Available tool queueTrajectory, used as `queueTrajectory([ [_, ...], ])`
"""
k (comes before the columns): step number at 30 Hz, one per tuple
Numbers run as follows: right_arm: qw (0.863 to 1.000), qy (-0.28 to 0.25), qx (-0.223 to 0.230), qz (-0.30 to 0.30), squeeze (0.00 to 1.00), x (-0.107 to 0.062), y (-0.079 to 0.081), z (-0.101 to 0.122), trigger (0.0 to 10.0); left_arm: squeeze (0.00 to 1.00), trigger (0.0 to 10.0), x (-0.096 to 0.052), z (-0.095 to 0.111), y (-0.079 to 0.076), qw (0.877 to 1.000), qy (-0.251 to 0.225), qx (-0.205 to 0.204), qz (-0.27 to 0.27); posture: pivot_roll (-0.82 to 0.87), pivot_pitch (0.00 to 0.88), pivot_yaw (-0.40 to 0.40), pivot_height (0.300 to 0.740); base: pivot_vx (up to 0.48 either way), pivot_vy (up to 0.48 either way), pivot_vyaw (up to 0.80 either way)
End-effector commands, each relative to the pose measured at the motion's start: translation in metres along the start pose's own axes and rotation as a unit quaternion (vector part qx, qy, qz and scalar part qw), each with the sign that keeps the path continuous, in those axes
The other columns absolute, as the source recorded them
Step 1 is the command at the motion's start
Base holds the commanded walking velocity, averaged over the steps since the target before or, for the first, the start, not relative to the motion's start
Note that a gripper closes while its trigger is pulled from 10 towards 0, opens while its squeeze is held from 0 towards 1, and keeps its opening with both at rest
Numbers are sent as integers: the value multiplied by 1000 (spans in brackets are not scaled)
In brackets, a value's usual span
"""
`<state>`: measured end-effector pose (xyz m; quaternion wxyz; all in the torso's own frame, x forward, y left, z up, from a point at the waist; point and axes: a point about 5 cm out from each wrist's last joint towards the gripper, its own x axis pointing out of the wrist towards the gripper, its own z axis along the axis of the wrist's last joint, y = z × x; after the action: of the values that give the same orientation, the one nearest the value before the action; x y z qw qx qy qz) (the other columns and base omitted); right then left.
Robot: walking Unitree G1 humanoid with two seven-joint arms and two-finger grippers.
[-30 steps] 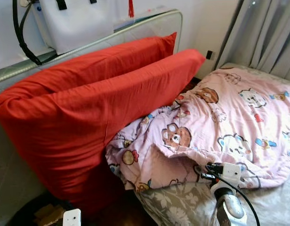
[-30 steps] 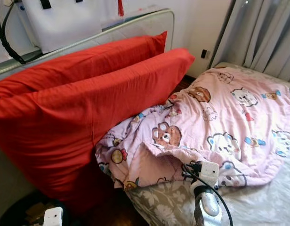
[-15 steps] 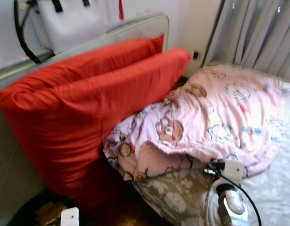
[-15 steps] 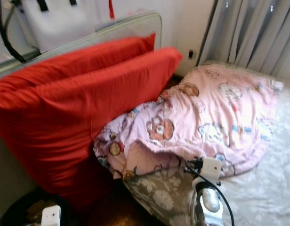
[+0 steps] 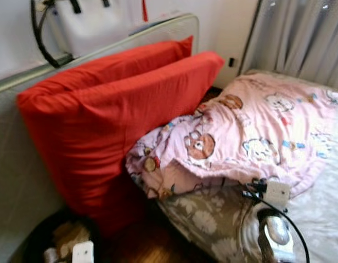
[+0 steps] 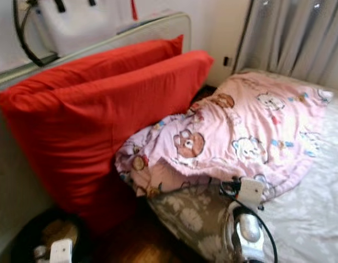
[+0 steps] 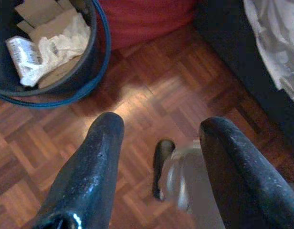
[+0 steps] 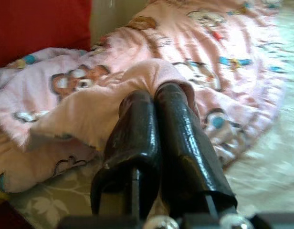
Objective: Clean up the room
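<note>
A pink cartoon-print blanket [image 5: 257, 126] lies crumpled across the bed, its near edge folded over the floral sheet [image 5: 207, 219]. In the right wrist view my right gripper [image 8: 154, 95] is shut, with a fold of the pink blanket [image 8: 156, 71] bunched at its fingertips. The right wrist [image 5: 277, 193] rests at the blanket's near edge. Two big red pillows [image 5: 119, 109] lean against the headboard [image 5: 130, 38]. My left gripper [image 7: 161, 126] hangs open over the parquet floor [image 7: 152, 90], holding nothing, close to a dark bin [image 7: 97, 52].
The bin [image 5: 37, 241] holds paper and cardboard and stands on the floor beside the pillows. A white bag [image 5: 97, 22] with black straps sits behind the headboard. Grey curtains [image 5: 300, 38] hang at the back right. A pale object shows on the floor.
The camera has swung a little, bringing more of the bin and floor into sight. My right arm stays at the blanket's near edge. The pillows have not moved.
</note>
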<state>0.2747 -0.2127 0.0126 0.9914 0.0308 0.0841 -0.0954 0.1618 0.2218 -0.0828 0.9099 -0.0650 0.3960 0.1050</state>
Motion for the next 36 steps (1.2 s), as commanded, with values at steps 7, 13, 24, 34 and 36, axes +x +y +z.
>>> queueTrajectory([
  [7,999,-37,2,7,0,7,8,15,10000,0,10000,-2,-5,5,1000,11,10,7,28,0,-4,740,-246,0,0],
  [13,999,-53,-4,11,0,9,9,21,10000,0,10000,-2,-6,4,1000,11,9,6,27,0,-6,740,-244,0,0],
  [24,998,-70,-2,6,0,10,10,29,10000,0,10000,-2,-6,4,1000,11,10,6,26,0,-7,740,-245,0,0],
  [34,999,-28,-2,16,0,7,8,15,10000,0,10000,-3,-7,3,1000,14,13,6,25,0,-8,740,0,0,0],
  [36,1000,-17,-5,14,0,6,7,12,10000,0,10000,-3,-7,3,1000,14,13,6,25,0,-8,740,0,0,0],
])
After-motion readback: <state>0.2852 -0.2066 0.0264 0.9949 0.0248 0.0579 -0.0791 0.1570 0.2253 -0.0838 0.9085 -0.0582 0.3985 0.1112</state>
